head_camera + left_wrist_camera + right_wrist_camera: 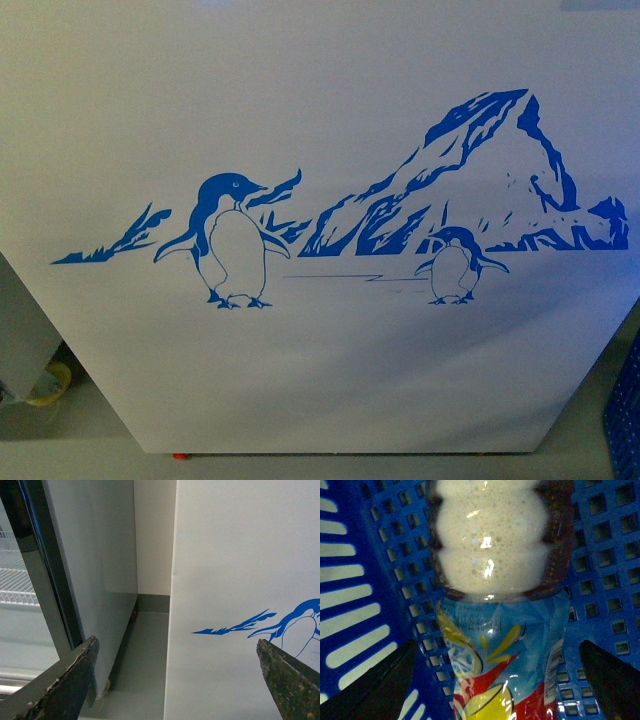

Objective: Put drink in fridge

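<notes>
- Plainly wide open: right gripper point(497, 645), dark fingers point(380, 690) spread far apart, gripping nothing.
- Between those fingers, clear of both: drink point(500, 580), a clear plastic bottle, ribbed in rounded bulging rings, packed there with pale bubbly foam, amber-brown at the edges.
- Next to the foamy part: glossy label point(495, 670), blue with yellow and red splashes.
- Behind and around the bottle: blue plastic crate point(600, 555), square-holed grid on one face, long slots on another.
- Likewise wide open and empty: left gripper point(177, 642), fingers point(65, 680) dark, scuffed, chipped along the edges.
- Beyond the left gripper: strip of grey floor point(145, 670) between grey cabinet point(100, 555), with its dark-framed glass door point(50, 570), and fridge point(225, 555).
- Filling the front view: smooth white fridge side with blue penguin-and-mountain drawing point(232, 240), and a corner of the crate low beside it.
</notes>
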Controlling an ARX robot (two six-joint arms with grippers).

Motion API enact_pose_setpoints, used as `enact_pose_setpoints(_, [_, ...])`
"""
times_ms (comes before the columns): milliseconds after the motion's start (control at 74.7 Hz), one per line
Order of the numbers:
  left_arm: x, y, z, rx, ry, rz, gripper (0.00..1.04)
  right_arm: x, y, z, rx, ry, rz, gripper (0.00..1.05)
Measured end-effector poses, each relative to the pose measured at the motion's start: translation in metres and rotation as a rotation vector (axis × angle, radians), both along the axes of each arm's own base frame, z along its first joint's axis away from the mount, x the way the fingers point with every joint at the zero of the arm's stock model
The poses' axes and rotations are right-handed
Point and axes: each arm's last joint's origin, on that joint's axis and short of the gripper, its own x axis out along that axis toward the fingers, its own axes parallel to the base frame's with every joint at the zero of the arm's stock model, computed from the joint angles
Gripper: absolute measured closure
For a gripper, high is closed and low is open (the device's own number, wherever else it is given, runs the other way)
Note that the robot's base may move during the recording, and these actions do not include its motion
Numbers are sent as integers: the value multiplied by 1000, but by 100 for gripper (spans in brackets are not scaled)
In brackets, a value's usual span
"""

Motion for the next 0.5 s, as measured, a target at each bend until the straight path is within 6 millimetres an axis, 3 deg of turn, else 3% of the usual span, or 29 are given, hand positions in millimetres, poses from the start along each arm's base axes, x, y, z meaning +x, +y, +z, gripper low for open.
enact_pose_setpoints(495, [0,0,0,0,0,0,8,14,4,-25,-4,38,16,7])
